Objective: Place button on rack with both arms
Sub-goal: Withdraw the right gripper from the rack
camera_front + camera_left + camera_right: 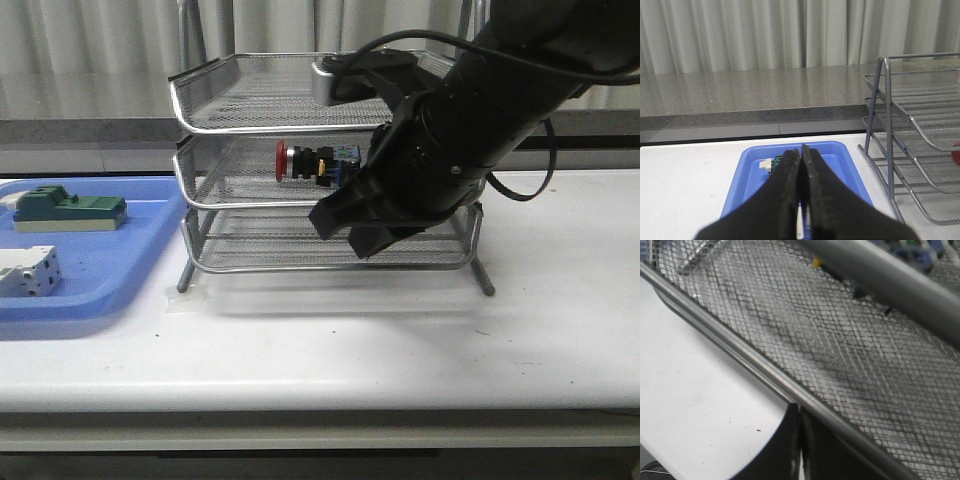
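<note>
The button (pixel 305 162) lies on its side on the middle tier of the silver wire rack (pixel 250 105), red head to the left. Its red head just shows at the edge of the left wrist view (pixel 956 154). Its blue parts show blurred in the right wrist view (pixel 920 257). My right gripper (pixel 335 222) is shut and empty. Its tips (pixel 799 411) are against a front rim of the rack (pixel 740 347), below and right of the button. My left gripper (pixel 801 150) is shut and empty above the blue tray, left of the rack (pixel 910 120). The left arm is out of the front view.
A flat blue tray (pixel 140 262) lies left of the rack, holding a green block (pixel 70 208) and a white terminal block (pixel 28 272). The tray (pixel 750 170) also shows under my left gripper. A grey ledge and curtains stand behind the white table.
</note>
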Motion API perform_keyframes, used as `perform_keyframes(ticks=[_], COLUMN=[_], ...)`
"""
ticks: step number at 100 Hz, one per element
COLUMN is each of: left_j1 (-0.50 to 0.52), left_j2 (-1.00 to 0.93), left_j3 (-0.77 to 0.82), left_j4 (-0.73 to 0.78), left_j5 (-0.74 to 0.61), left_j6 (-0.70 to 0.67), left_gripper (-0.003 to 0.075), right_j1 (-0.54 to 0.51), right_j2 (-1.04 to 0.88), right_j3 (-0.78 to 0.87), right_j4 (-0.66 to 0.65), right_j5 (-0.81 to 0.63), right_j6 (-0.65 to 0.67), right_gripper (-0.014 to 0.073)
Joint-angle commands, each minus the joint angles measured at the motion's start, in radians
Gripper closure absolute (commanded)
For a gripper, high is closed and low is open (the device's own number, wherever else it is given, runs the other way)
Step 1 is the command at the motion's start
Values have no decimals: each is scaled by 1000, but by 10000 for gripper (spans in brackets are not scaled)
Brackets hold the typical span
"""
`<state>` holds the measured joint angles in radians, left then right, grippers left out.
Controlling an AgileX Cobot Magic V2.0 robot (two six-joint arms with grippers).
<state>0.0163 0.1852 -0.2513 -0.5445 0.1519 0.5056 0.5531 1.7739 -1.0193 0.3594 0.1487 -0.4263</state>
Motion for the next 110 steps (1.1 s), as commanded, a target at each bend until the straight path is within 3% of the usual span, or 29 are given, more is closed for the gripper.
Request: perform_keyframes(ticks=[1, 44, 76, 110], left_j1=[1, 1, 1, 1], left_j2=[9, 9, 9, 9], left_j3=[-25, -25, -22, -22], left_j4=[-16, -16, -16, -16], left_j5=[-72, -72, -72, -72], left_j6=[-8, -8, -8, -8], left_gripper=[741, 741, 741, 741], right_j1=[-6, -42, -255, -462], right_j2=[-49, -275, -511, -835], right_j3=[-31, -26, 22, 268], right_j4=[-7, -3, -32, -41], right_j5=[2, 180, 211, 204], right_j6=[-7, 15, 15, 15], right_gripper=[657, 651, 651, 651])
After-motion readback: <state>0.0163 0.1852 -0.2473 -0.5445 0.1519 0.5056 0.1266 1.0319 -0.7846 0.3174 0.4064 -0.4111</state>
